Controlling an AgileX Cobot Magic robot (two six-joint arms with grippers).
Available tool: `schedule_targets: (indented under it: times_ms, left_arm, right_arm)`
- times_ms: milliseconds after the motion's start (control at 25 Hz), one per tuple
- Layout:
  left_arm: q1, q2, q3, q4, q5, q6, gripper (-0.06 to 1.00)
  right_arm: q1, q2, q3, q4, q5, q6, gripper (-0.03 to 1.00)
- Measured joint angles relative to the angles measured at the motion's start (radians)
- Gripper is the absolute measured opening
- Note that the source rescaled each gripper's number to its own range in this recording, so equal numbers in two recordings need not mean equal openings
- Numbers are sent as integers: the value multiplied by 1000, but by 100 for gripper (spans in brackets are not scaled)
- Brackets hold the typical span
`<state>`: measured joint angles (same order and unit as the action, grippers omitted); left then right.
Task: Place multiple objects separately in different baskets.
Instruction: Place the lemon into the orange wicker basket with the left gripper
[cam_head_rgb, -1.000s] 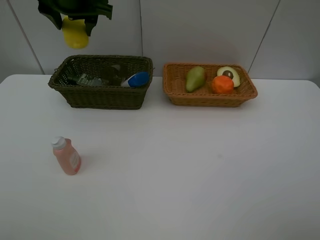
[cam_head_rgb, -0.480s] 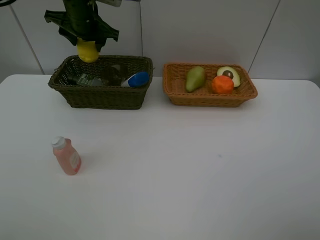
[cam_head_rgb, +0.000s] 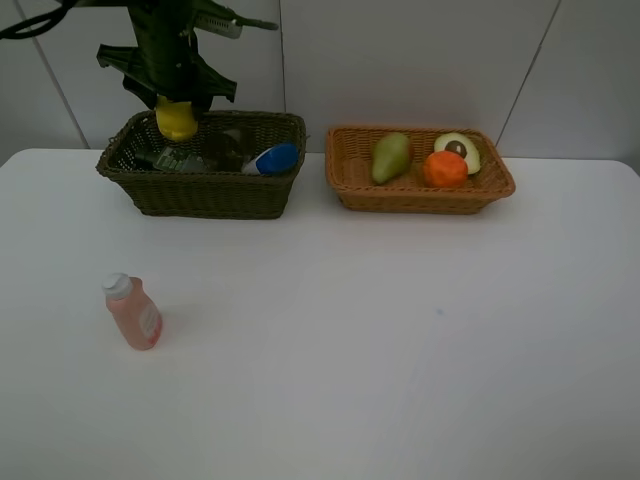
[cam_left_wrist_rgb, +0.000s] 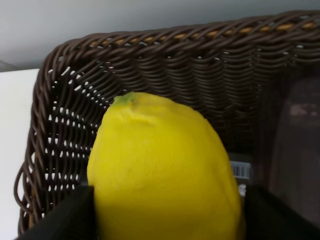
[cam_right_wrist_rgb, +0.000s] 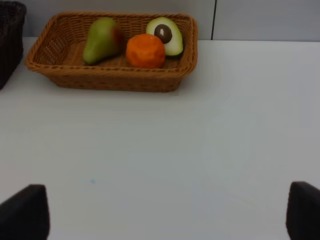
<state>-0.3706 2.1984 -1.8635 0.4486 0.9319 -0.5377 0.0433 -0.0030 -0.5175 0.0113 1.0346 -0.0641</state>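
Note:
My left gripper (cam_head_rgb: 176, 104) is shut on the yellow lemon (cam_head_rgb: 176, 121), holding it just above the back left corner of the dark basket (cam_head_rgb: 205, 196). In the left wrist view the lemon (cam_left_wrist_rgb: 160, 170) fills the space between the black fingers (cam_left_wrist_rgb: 65, 215), over the dark basket's wall (cam_left_wrist_rgb: 150, 65). That basket holds a white blue-capped bottle (cam_head_rgb: 272, 159) and a dark green bottle (cam_head_rgb: 176, 160). The light orange basket (cam_head_rgb: 420, 197) holds a pear (cam_head_rgb: 390, 157), an orange (cam_head_rgb: 445, 168) and an avocado half (cam_head_rgb: 459, 150). A pink bottle (cam_head_rgb: 133, 312) stands on the table at the left. My right gripper (cam_right_wrist_rgb: 160, 215) is open and holds nothing.
The white table (cam_head_rgb: 380, 340) stretches in front of both baskets. A grey panelled wall stands right behind the baskets. In the right wrist view the light orange basket (cam_right_wrist_rgb: 115, 80) lies ahead and the dark basket's corner (cam_right_wrist_rgb: 10, 45) shows at the edge.
My left arm has brought the lemon down from high above the table to just over the dark basket's back left corner. Nothing else has moved.

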Motion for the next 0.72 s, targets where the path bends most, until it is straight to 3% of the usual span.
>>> schedule_targets:
  times_ms: [400,720]
  left_arm:
    - [-22,0,-19,-63,-7,15,78]
    - [-124,0,-136,-71,17,19,78]
  right_arm:
    - [0,0,0,0,0,0,100]
    - [0,0,0,0,0,0,100]
